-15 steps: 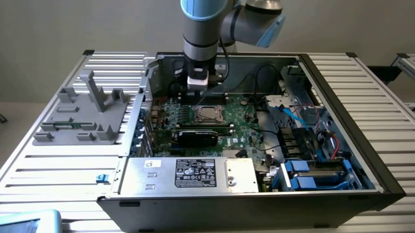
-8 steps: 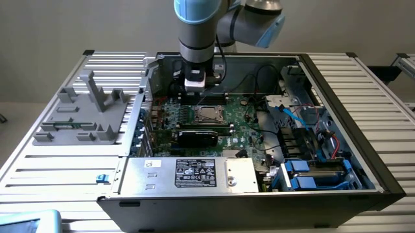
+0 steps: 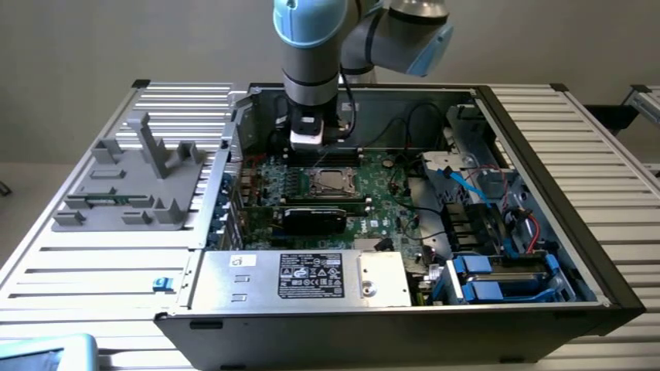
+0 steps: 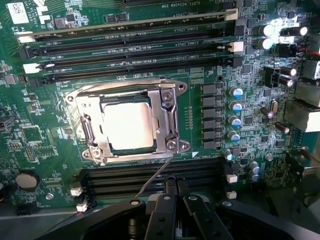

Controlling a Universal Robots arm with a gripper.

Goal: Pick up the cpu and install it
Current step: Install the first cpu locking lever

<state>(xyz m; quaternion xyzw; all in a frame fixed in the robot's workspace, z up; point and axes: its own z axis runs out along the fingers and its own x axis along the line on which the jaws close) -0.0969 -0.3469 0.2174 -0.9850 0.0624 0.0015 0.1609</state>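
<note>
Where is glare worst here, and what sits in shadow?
Wrist view: glare washes the cpu out white in its socket, the capacitors flare too, and the pincer is dark. Exterior view: even light, the cpu reads grey, and the case interior is dimmer than the table.

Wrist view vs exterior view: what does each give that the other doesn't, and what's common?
Wrist view adds: close detail of the socket frame, its thin wire lever, the memory slots and the capacitors.
Exterior view adds: the open case, the silver box with the black label, the grey fixture on the exterior view's left, and the arm.
Shared: the cpu lying inside that frame, the green motherboard, and the end effector, shut and apart from the cpu.
</note>
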